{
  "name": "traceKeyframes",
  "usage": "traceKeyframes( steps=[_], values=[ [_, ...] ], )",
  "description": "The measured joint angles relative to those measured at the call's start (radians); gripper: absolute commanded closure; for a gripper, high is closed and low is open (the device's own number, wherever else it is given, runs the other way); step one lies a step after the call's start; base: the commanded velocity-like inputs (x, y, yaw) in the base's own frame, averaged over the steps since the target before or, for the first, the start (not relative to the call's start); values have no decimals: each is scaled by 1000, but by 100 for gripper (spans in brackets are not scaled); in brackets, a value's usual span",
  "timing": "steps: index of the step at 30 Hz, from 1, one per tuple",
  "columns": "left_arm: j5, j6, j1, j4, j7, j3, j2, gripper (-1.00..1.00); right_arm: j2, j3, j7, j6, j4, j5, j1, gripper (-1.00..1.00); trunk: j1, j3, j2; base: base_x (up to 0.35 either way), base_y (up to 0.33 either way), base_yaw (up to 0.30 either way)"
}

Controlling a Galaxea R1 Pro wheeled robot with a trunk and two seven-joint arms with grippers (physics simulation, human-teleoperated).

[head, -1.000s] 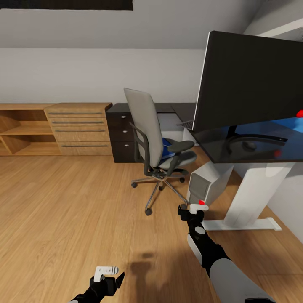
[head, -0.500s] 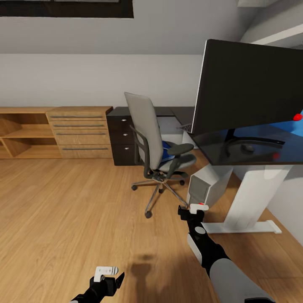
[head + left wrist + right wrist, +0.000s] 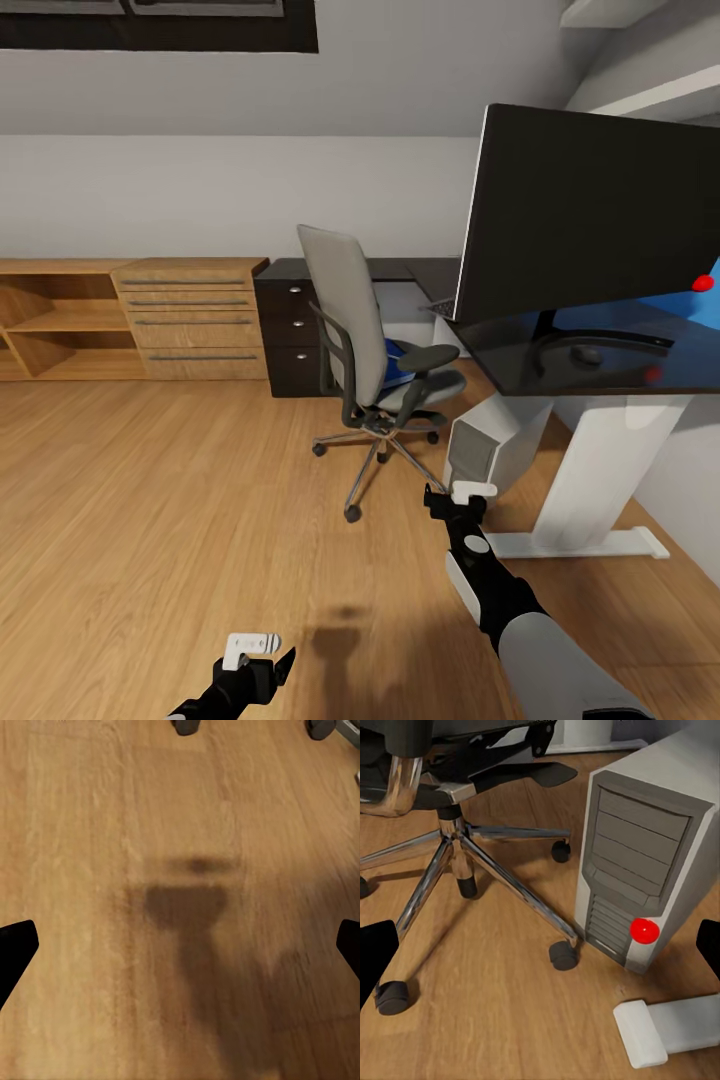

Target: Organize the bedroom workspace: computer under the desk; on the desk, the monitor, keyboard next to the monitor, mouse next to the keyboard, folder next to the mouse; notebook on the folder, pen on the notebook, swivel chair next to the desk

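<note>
Landmark: the swivel chair point(image 3: 372, 350), grey seat and tall back, chrome star base on the wood floor point(image 3: 150, 500).

Folder point(image 3: 398, 358): blue, lying on the chair's seat, partly hidden behind the backrest.

Computer point(image 3: 487, 450): silver tower standing on the floor just beside the chair's base, under the black tabletop point(image 3: 590, 375). In the right wrist view its red front light faces the camera and a chair castor sits near its lower corner.

Monitor point(image 3: 590, 215): wide black screen on the tabletop, to the right of the chair; a small dark mouse point(image 3: 587, 353) lies by its curved foot. Keyboard point(image 3: 444, 302): an edge visible at the tabletop's far end.

Oak drawers point(image 3: 190, 318) and a dark drawer unit point(image 3: 292, 330) stand against the wall behind the chair.

Right gripper point(image 3: 540, 952): jaws spread wide, nothing between them, low over the floor near the chair's base.

Left gripper point(image 3: 180, 941): also spread wide and empty, over bare floor, well apart from the chair.
</note>
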Motion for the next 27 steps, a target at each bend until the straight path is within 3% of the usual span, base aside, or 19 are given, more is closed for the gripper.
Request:
traceKeyframes(
  steps=[23, 27],
  values=[
    [0, 0, 0, 11, 1, 2, 2, -100, 6, 4, 0, 8, 6, 2, -2, -100, 0, 0, 0, 0, 0, 0],
    [0, 0, 0, 11, 1, 2, 2, -100, 16, 5, -4, 20, 30, 6, -76, -100, 0, 1, 0, 0, 0, 0]
  ],
)
